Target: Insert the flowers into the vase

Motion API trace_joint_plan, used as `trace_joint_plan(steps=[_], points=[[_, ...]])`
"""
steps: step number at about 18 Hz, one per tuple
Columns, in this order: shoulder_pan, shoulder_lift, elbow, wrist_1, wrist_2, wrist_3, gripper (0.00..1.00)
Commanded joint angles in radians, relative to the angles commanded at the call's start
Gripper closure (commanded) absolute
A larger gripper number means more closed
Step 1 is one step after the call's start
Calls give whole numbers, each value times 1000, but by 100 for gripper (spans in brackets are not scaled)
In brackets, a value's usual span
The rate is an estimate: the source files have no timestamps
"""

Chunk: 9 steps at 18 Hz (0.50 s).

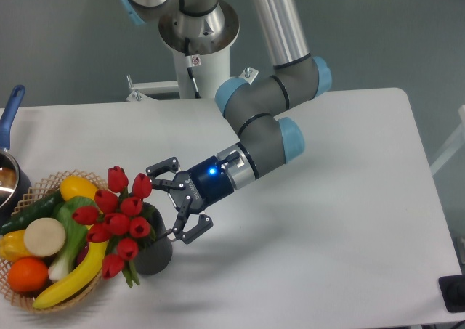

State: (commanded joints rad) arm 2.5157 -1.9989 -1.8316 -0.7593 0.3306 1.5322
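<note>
The arm (270, 118) has silver metal tubes and dark grey joints with light blue caps. Its round silver base (197, 25) stands on a white post with a small red and white sticker. The end effector (179, 209) is black, with a dark blue wrist ring and a lit blue lamp.

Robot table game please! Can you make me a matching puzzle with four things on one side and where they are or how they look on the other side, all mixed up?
Things:
1. red tulip bunch
2. ribbed dark grey vase
3. two-finger gripper
4. round orange toy fruit

Clues:
A. fingers spread open, holding nothing
B. lying in the woven wicker basket
C. standing on the white table beside the basket
D. stems down in the vase, buds leaning toward the basket

Pairs: 1-D, 2-C, 3-A, 4-B
</note>
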Motion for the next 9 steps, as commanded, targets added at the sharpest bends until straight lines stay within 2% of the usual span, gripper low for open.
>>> trace_joint_plan(steps=[6,9], points=[[38,147,-32,-5,241,8,0],[72,247,-31,-9,481,-1,0]])
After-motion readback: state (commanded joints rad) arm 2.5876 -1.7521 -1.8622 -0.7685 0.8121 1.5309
